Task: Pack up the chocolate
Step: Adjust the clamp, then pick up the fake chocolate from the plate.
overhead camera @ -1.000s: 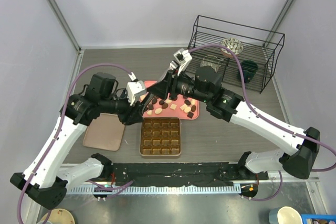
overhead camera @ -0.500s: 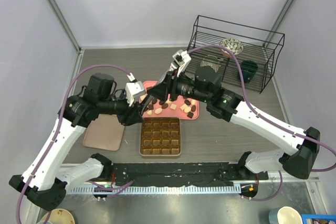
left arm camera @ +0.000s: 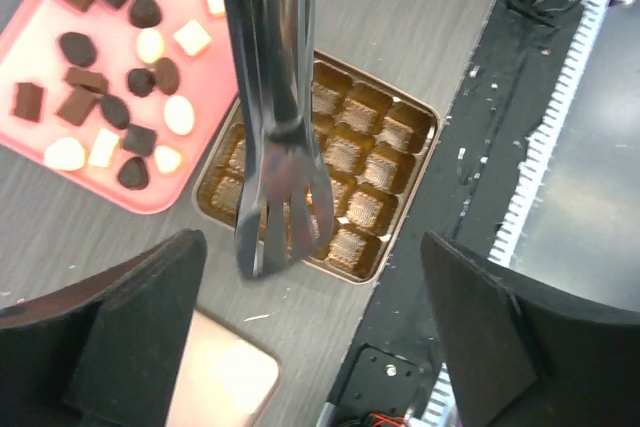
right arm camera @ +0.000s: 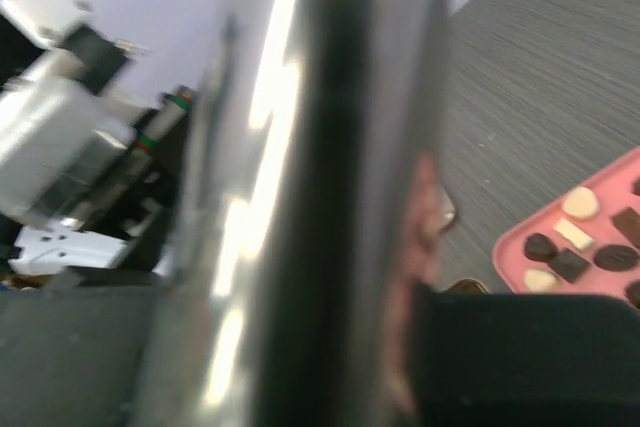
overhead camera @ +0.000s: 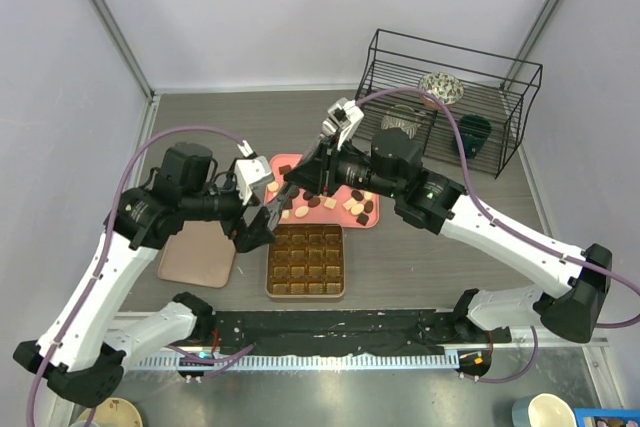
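The chocolate point(overhead camera: 330, 203) lies loose on a pink tray point(overhead camera: 375, 222), as several dark, brown and cream pieces point(left arm camera: 110, 107). Just in front of the tray sits a gold-brown gridded box point(overhead camera: 305, 262), its cells point(left arm camera: 370, 167) bare. Metal tongs point(left arm camera: 275, 127) hang tips-down over the box's left side. My right gripper point(overhead camera: 300, 179) is shut on their upper end, and the shiny handle point(right arm camera: 320, 197) fills the right wrist view between its fingers point(right arm camera: 520, 357). My left gripper point(overhead camera: 258, 227) stands wide open around the tongs' tips.
A tan flat lid point(overhead camera: 198, 250) lies left of the box. A black wire rack point(overhead camera: 450, 97) with a few items stands at the back right. A black strip point(overhead camera: 330, 332) runs along the near edge between the arm bases.
The left gripper has opened and let go of the tongs. The right gripper has closed on the tongs' upper end.
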Robot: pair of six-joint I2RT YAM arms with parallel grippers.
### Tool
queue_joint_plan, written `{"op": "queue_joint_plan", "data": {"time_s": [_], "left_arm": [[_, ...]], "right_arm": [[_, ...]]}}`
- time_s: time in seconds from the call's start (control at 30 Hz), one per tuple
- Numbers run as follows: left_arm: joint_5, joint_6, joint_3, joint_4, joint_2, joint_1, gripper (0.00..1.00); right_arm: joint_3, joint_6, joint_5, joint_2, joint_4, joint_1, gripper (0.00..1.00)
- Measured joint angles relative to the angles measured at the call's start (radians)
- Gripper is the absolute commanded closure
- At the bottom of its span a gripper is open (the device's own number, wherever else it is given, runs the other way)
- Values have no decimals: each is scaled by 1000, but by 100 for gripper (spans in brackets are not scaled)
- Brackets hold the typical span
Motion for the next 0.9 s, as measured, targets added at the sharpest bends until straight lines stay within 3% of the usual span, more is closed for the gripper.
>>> {"op": "queue_joint_plan", "data": {"time_s": [0.17,0.43,0.73,0.9], "left_arm": [[-126,-49,34,10,-32,3,0],[-272,-152,69,65,-37,56,0],[-309,-256,30,188,185,341,10],[-311,-262,-56,252,282,413,17]], "right_arm": [[-7,-72,80,0,-89,-5,99],[-8,-186,264,40,-157,-6,99],[63,-246,414,238,-179,-46,99],[157,-268,454,367,-166,-82,99]]}}
